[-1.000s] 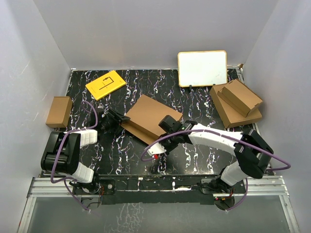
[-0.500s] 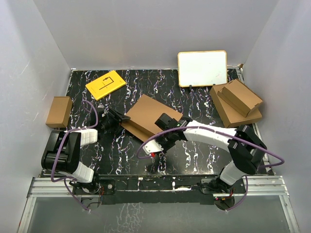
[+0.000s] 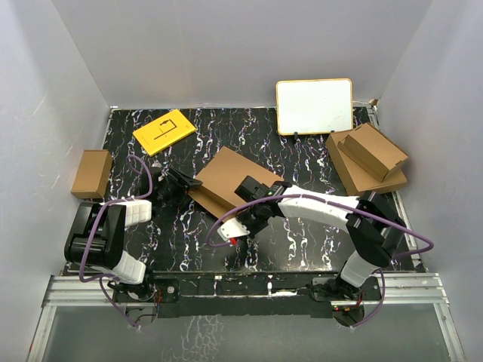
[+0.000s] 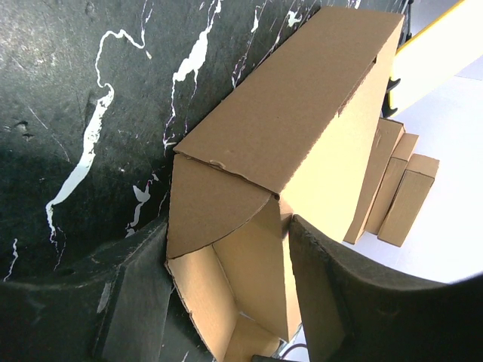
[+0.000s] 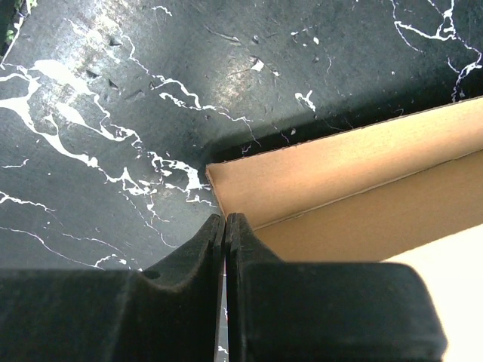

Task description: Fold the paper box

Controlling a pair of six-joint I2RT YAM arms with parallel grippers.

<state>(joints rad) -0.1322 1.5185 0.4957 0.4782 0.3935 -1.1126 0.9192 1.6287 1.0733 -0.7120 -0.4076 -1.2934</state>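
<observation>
The paper box (image 3: pixel 230 175), plain brown cardboard, lies partly folded in the middle of the black marbled table. My left gripper (image 3: pixel 187 185) straddles its left end. In the left wrist view the two black fingers (image 4: pixel 124 302) press on either side of the open end of the paper box (image 4: pixel 287 113), one against a rounded flap, the other against the side wall. My right gripper (image 3: pixel 247 188) is at the box's near edge. Its pads are shut together with nothing between them, and the tips (image 5: pixel 225 219) rest just below a corner of the box's wall (image 5: pixel 339 173).
A flat yellow card (image 3: pixel 164 131) lies at the back left. A small brown box (image 3: pixel 92 173) sits at the left edge. A white board (image 3: pixel 314 105) stands at the back right. Stacked cardboard boxes (image 3: pixel 366 160) fill the right side. Grey walls enclose the table.
My right arm has slid left along the box's near edge, its gripper staying shut. The left gripper and the box have not visibly moved.
</observation>
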